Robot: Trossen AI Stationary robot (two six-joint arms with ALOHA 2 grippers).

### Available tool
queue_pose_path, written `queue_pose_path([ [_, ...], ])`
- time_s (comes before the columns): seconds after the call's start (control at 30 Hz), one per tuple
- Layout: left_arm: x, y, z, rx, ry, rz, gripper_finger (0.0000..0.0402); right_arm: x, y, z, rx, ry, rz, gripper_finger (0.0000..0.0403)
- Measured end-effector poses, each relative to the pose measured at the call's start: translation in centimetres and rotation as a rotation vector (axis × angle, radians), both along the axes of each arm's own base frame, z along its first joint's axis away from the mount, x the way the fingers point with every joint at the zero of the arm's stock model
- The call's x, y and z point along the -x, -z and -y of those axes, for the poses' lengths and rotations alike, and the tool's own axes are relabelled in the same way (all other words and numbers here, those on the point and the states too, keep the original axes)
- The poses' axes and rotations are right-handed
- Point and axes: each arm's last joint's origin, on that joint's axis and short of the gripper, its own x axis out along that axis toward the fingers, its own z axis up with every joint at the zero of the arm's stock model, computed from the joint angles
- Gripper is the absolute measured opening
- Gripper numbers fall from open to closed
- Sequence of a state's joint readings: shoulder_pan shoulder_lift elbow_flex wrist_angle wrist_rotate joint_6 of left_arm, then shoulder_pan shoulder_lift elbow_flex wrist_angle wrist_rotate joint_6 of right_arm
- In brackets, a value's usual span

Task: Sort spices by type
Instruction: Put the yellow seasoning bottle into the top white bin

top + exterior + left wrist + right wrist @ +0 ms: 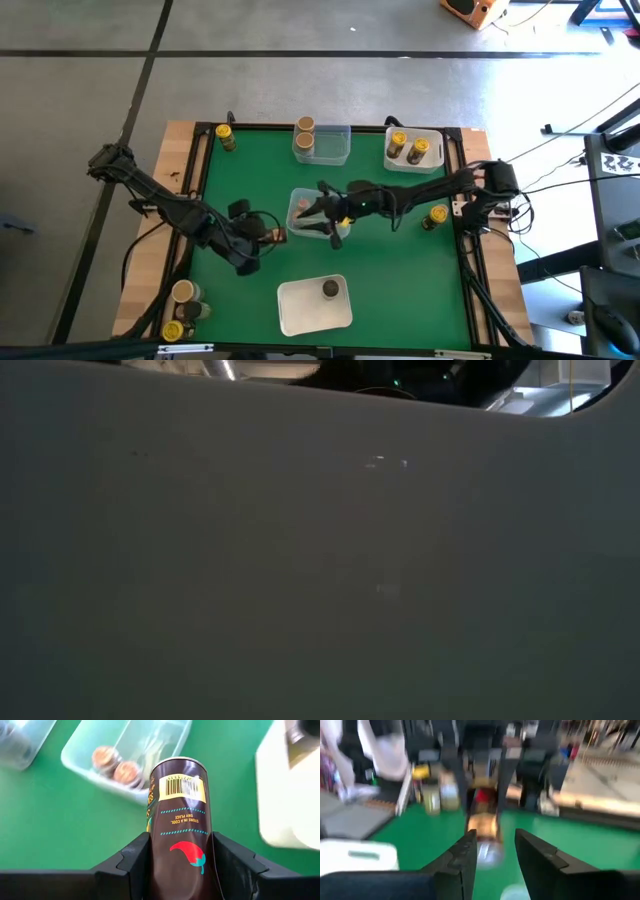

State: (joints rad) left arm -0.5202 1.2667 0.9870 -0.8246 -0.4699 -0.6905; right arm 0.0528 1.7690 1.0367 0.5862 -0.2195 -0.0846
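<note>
Step in hand, as I read it: holding one jar out for the right gripper to take. The left gripper (262, 237), left of centre in the high view, has its jaws clamped on a dark brown cylindrical spice jar (181, 805) with a barcode and a red chilli mark, held clear of the green mat.

The left wrist view shows a clear plastic tray (125, 755) ahead with two brownish-topped jars (116, 764) in it. That is the likely home, but the next move calls for the right gripper to come in and take the jar from the left.

The right gripper (330, 222) hangs at the centre of the frame, right at the centre tray (297, 208). Its jaws stand narrowly apart and I make out nothing between them, though its own view is blurred. It is coming to take over the held jar.

Elsewhere:
- upper-middle tray (335, 148), tan-topped jars
- upper-right tray (432, 165), yellow-topped jars
- white tray (300, 310) at lower centre, one dark grey-topped jar (330, 289)
- loose jars at upper left, lower left and right edge

The low view is blocked — no use.
</note>
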Motion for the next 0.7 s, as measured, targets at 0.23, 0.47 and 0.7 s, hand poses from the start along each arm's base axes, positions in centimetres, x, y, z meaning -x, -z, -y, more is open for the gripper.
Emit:
queue_pose_path([
  [0.23,-0.5,-0.2,0.1,-0.028,0.024,0.053,0.0179,-1.8,1.6,-0.2,-0.063,-0.004,0.053,0.0133],
  [0.47,-0.5,-0.3,0.0,-0.056,0.013,0.065,0.0179,-3.0,1.9,-1.8,-0.050,-0.068,0.062,0.0133],
  [0.7,-0.7,-0.3,0.2,-0.066,0.045,0.083,0.0179,-3.6,3.1,-1.8,-0.020,-0.007,0.022,0.0133],
])
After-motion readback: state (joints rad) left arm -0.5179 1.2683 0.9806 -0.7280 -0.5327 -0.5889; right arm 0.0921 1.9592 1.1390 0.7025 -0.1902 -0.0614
